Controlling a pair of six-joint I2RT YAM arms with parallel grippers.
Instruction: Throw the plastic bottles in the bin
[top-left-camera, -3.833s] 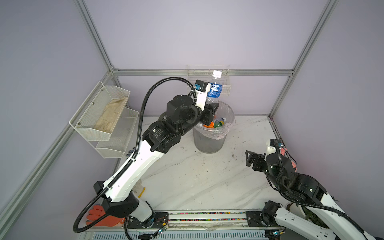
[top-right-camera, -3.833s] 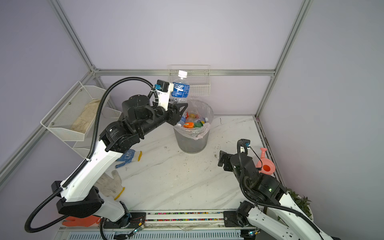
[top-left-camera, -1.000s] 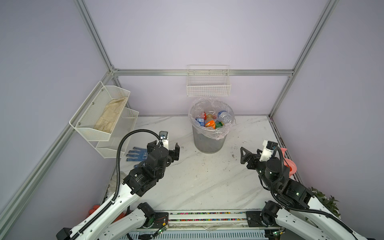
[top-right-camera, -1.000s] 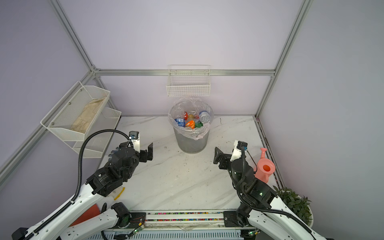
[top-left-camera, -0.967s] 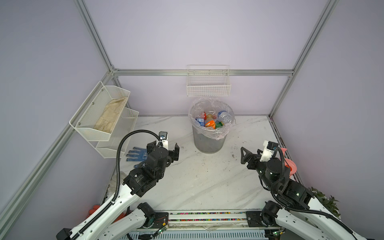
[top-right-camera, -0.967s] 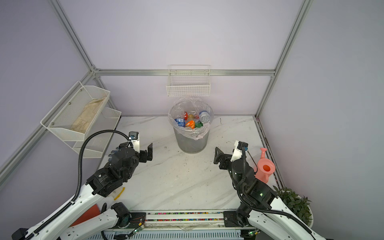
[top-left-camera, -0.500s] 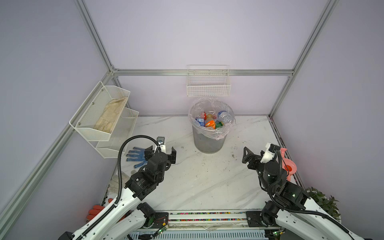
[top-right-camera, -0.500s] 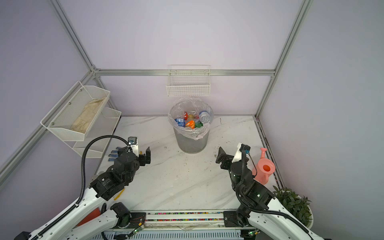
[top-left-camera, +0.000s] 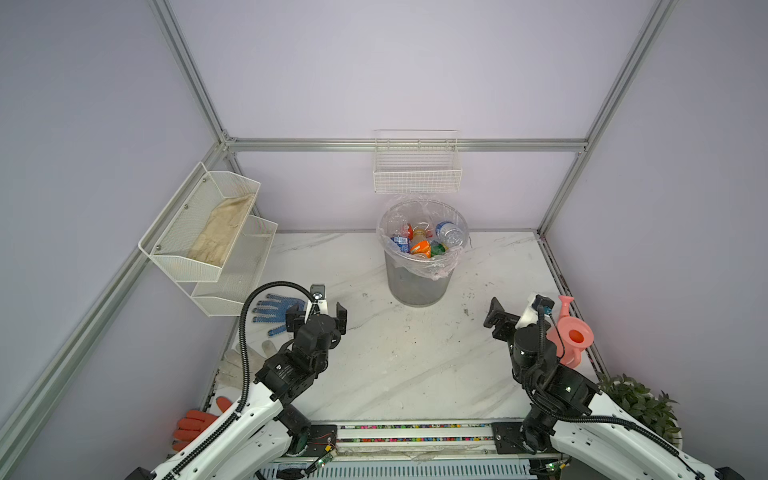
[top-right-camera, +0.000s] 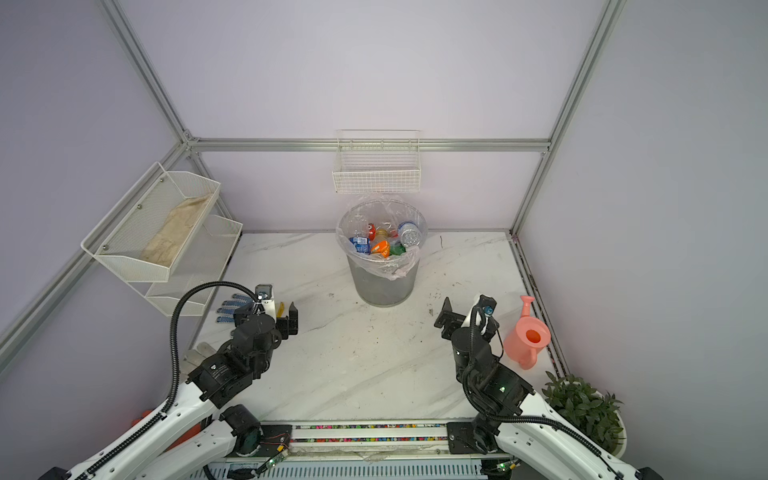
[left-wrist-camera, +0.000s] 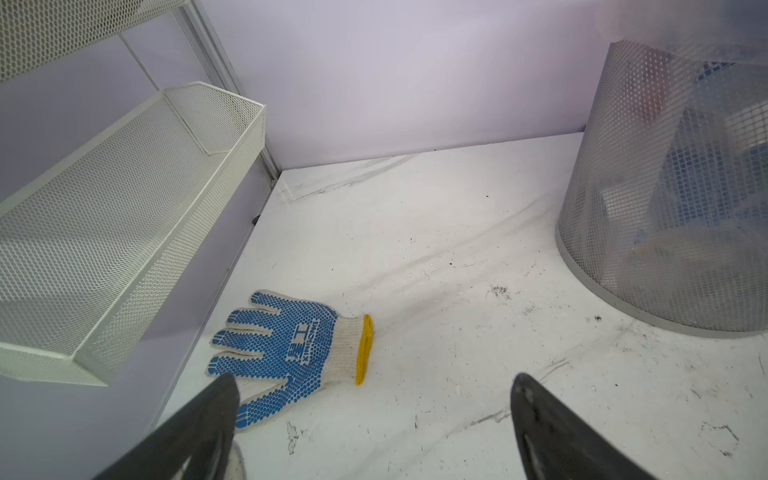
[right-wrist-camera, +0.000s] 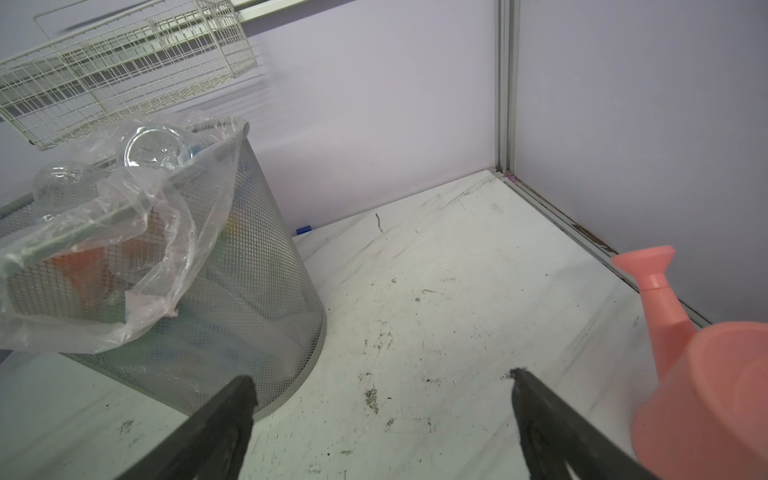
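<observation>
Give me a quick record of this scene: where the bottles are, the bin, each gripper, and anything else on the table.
plastic bottles: piled inside the bin, near its rim
bin: upright, at the table's back, clear bag liner
left gripper: open, empty, near the blue glove
right gripper: open, empty, beside the pink watering can
bottles outside bin: none seen

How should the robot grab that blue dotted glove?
Probably by its yellow cuff, pinching down from above on the open table side. The blue dotted glove lies flat, fingers pointing toward the wall shelf, so the cuff is its freest edge.
</observation>
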